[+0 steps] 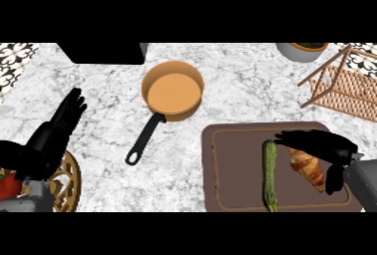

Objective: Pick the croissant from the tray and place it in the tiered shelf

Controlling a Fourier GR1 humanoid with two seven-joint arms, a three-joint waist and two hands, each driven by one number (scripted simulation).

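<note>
Golden-brown flaky croissant point(309, 168) lies on the dark brown rectangular tray point(228, 169), just right of a long green cucumber point(270, 174). My black right hand point(324, 144) hangs over its upper end, hiding it; whether I am gripping it, I cannot tell.

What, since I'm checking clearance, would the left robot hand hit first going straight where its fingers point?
The left robot hand would likely meet the black box at the counter's back edge; depth is unclear.
</note>
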